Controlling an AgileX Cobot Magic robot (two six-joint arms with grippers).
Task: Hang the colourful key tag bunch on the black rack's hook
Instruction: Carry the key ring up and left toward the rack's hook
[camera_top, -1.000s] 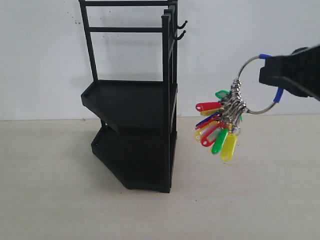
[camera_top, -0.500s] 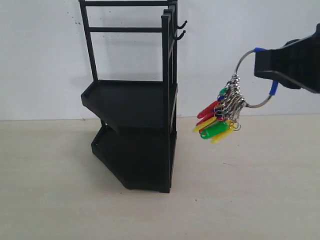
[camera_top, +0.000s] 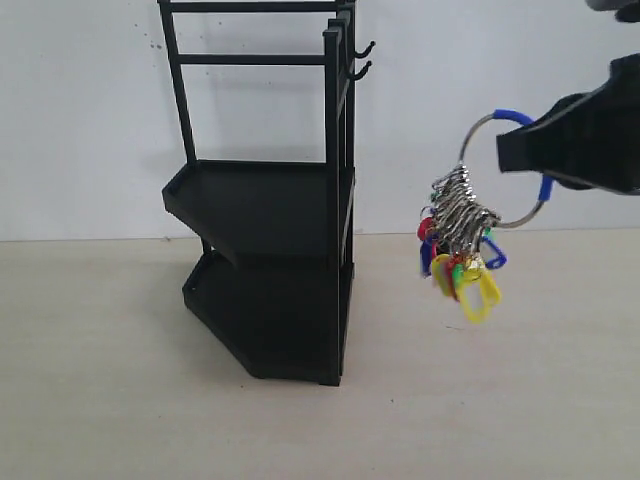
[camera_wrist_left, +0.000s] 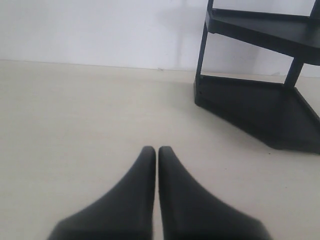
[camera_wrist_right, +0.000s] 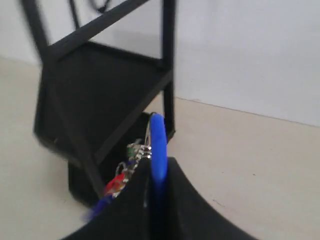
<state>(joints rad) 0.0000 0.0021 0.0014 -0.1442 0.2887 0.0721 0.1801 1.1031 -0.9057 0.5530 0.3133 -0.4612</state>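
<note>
**Ring gripped high, hook not yet reached**

The left claw (camera_wrist_left: 156, 152) is pressed shut on nothing, parked low over the pale worktop (camera_top: 100, 380), clear of the job. The tall black 2-shelf metal rack (camera_top: 260, 205) carries a small upturned black hook (camera_top: 362, 70), the lower of 2 prongs at its 1 o'clock corner, bare. At 4 o'clock from it, well apart, the colourful key tag bunch (camera_top: 462, 212) hangs, tags down. The right claw (camera_top: 508, 150) clamps the ring's blue sleeve (camera_top: 512, 115), leaving the open loop facing the hook.

Left claw (camera_wrist_left: 157, 150) and right claw (camera_top: 508, 152) are matte black, tapered.
</note>
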